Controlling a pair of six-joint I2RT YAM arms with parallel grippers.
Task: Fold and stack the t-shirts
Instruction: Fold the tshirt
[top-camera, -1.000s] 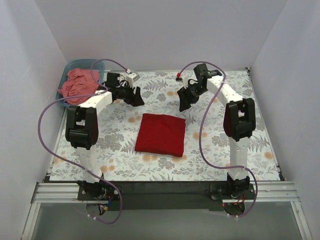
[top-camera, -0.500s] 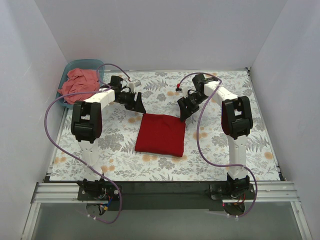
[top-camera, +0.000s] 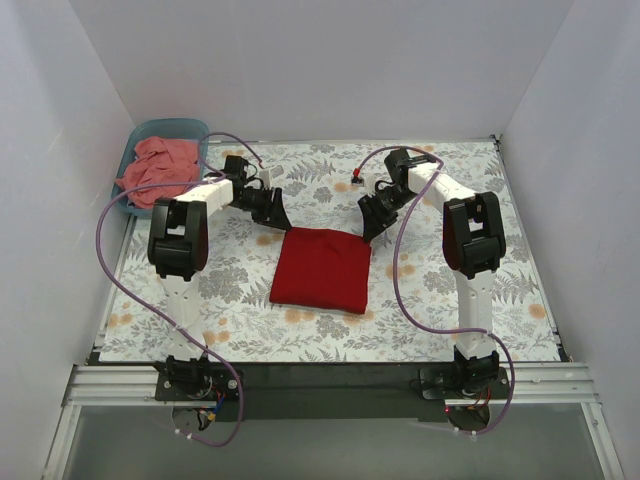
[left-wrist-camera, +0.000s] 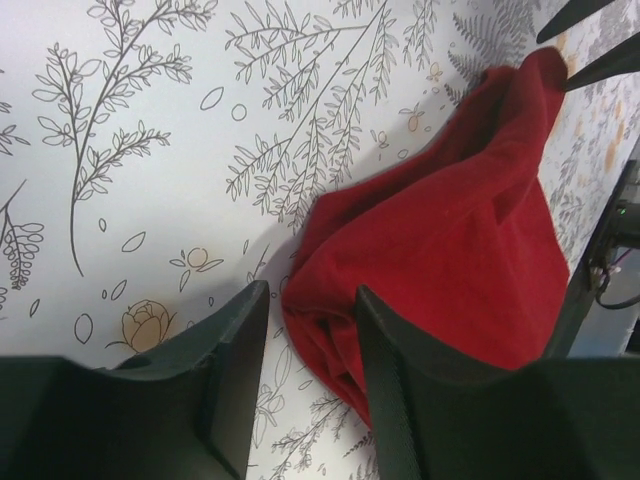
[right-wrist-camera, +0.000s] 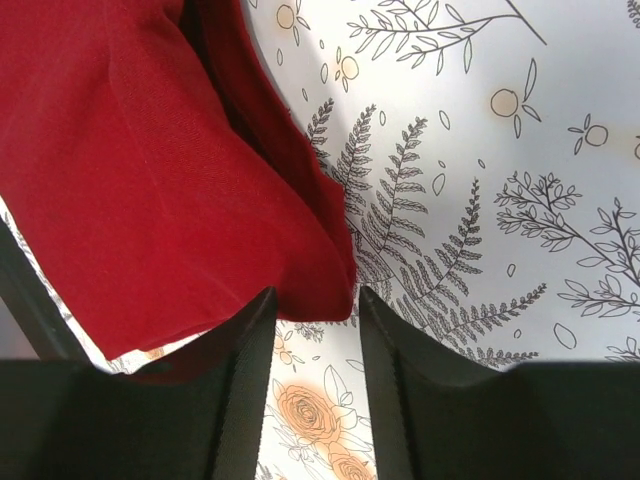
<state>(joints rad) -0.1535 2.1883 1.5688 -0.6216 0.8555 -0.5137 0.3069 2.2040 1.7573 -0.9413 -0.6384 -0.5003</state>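
A deep red t-shirt (top-camera: 322, 269) lies folded into a rectangle at the table's middle. My left gripper (top-camera: 275, 217) is open and low at its far left corner; in the left wrist view that corner (left-wrist-camera: 330, 320) sits between the open jaws (left-wrist-camera: 310, 310). My right gripper (top-camera: 370, 228) is open at the far right corner; in the right wrist view the corner (right-wrist-camera: 325, 270) sits at the mouth of the jaws (right-wrist-camera: 312, 310). A salmon-pink t-shirt (top-camera: 155, 170) lies crumpled in the teal tub.
The teal tub (top-camera: 168, 128) stands at the far left corner by the white wall. The floral table cover (top-camera: 440, 290) runs to white walls on three sides. Purple cables loop beside both arms.
Both grippers moved down and inward to the red shirt's far corners. The left arm moved away from the tub side. The shirt has not moved.
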